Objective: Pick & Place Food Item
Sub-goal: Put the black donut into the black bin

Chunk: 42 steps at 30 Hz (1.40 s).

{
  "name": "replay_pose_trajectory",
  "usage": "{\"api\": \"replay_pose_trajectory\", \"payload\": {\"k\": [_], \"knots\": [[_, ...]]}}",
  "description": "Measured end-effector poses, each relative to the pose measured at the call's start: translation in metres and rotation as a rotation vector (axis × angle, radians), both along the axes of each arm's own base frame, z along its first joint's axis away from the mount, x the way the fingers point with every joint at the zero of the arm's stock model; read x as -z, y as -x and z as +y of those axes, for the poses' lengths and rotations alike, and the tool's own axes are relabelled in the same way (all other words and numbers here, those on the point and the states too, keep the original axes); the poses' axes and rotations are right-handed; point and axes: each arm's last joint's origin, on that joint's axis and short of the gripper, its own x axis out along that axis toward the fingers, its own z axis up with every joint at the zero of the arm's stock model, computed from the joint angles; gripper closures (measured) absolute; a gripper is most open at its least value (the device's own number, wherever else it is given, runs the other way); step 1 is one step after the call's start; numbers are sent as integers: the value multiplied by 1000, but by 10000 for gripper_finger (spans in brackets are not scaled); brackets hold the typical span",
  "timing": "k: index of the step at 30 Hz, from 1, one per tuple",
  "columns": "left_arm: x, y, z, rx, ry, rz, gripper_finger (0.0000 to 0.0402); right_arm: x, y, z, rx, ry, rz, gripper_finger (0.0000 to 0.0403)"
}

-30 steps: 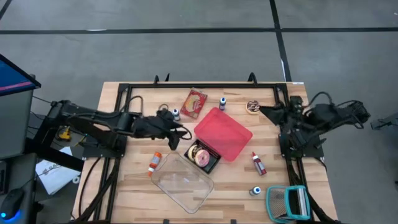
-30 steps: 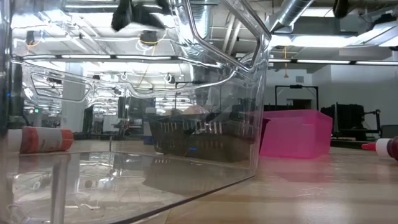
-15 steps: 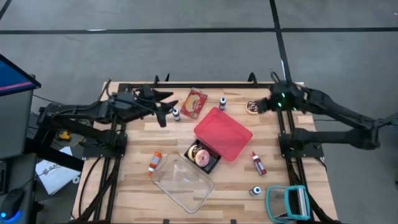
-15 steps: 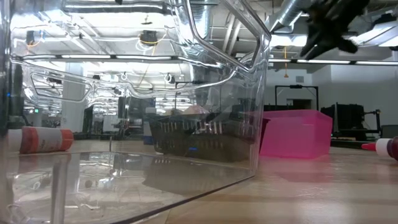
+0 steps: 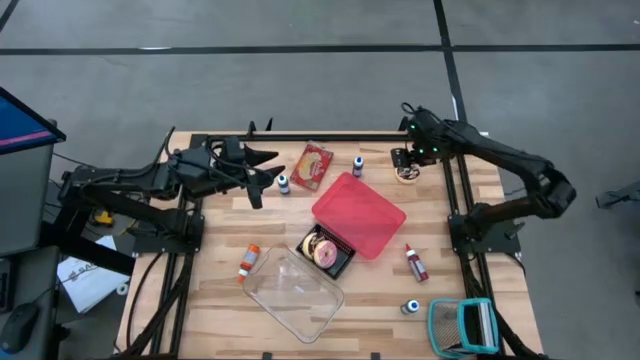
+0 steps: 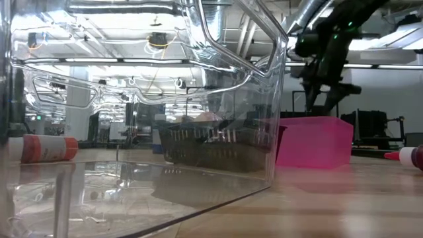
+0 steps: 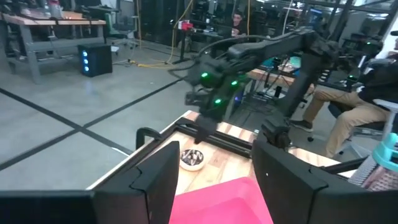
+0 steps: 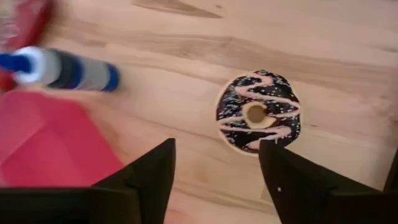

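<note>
A chocolate donut (image 8: 258, 113) with pink drizzle lies flat on the wooden table near the far right corner (image 5: 406, 173). My right gripper (image 8: 217, 180) hangs open just above it, pointing steeply down, and touches nothing; it also shows in the high view (image 5: 404, 158) and the low view (image 6: 324, 69). My left gripper (image 5: 262, 178) is held open and level over the table's far left part, empty. A second donut sits in a black tray (image 5: 325, 250) beside the pink tray (image 5: 360, 213).
A clear plastic container (image 5: 295, 292) stands at the near middle and fills the low view. A red packet (image 5: 312, 165), small bottles (image 5: 357, 165) (image 5: 283, 183), a red bottle (image 5: 415, 263) and an orange-capped tube (image 5: 247, 262) lie about. A teal basket (image 5: 462, 325) sits near right.
My right arm has swung out from its folded place at the table's right edge toward the far edge, then come down over the donut, its gripper tipping from level to steeply down. My left gripper has drawn back from beside the pink tray toward the far left, rising.
</note>
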Motion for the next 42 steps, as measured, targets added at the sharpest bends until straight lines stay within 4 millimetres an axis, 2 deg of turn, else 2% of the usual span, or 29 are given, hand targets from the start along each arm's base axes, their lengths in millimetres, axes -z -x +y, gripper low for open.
{"api": "replay_pose_trajectory", "payload": {"k": [6, 11, 13, 23, 36, 42], "knots": [[0, 0, -7, 32, 4, -2, 210, 23, -3, -14, 93, -35, 112, 173], [0, 0, -8, 40, 4, -2, 211, 23, -4, -13, 163, 51, 194, 183], [0, 0, -9, 50, 5, -2, 211, 24, -4, -13, 188, 53, 195, 183], [0, 0, -10, 94, -25, 13, 213, 55, 7, -4, 358, -20, 178, 180], [-10, 12, -8, 89, -27, -52, 217, 73, 13, -2, 493, -20, 131, 180], [-13, 18, -7, 88, -42, -65, 218, 74, 12, -3, 507, -5, 117, 180]]}}
